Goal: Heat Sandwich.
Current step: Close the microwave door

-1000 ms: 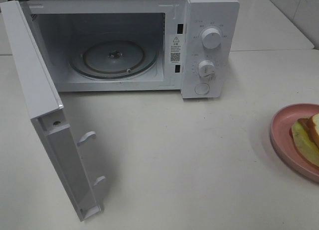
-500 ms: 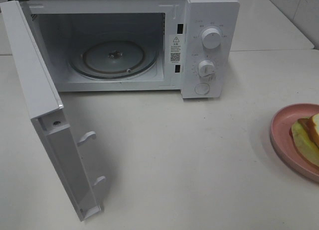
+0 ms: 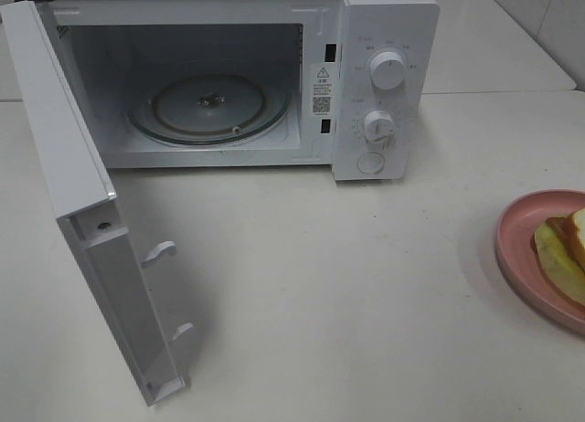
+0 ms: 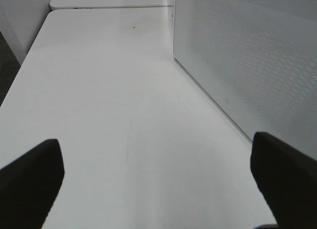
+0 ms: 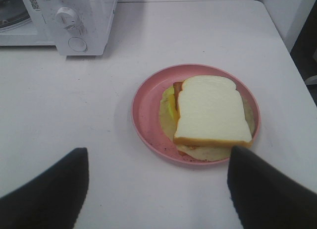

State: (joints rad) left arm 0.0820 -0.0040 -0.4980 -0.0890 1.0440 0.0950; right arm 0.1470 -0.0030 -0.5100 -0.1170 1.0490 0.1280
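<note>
On the pink plate point(image 5: 148, 121), well to the right of the microwave point(image 3: 384, 38), the sandwich point(image 5: 210, 115) was laid flat. The microwave door point(image 3: 82, 230) was swung wide. The right gripper point(image 5: 157, 187) was held apart above the plate, grasping nothing; the left gripper point(image 4: 156, 177) was likewise spread over the table point(image 4: 109, 90).

Sandwich point(image 3: 565, 253) and pink plate point(image 3: 521, 248) cropped by exterior view's edge

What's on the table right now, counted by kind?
Microwave: 1, door open
Plate: 1, pink
Sandwich: 1, on the plate
Total: 3
</note>
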